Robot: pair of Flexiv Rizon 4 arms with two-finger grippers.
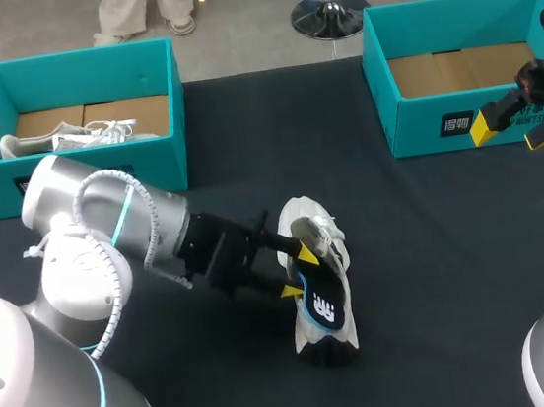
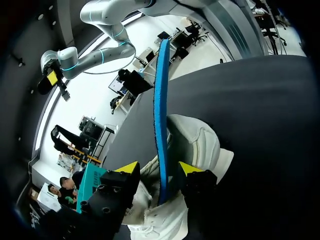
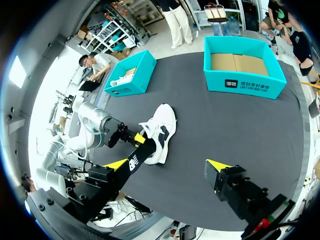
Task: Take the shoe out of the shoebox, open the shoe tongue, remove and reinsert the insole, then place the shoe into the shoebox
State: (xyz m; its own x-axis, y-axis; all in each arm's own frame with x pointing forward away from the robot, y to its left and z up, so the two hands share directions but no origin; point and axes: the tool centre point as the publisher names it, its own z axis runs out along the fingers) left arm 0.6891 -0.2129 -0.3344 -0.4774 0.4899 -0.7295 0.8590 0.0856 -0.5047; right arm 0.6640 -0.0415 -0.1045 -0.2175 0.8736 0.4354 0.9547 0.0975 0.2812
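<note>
Shoe (image 1: 306, 221) lies on its side mid-table, and the insole (image 1: 326, 301) stands half out of it, inside my left gripper (image 1: 298, 271). I'm not actually pinching it. It looks thin, light and floppy, so I'd grip its flat faces, low near the heel. My right gripper (image 1: 511, 131) hangs wide open, empty, by the shoebox (image 1: 422, 130) at the table's far right corner.

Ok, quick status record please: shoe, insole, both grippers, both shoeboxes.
shoe: white sneaker, on the table, outside both boxes
insole: dark with a blue edge, partly out of the sneaker
left gripper: open around the insole
right gripper: open, empty, near the right shoebox
left shoebox: holds a second shoe
right shoebox: no shoe inside
</note>
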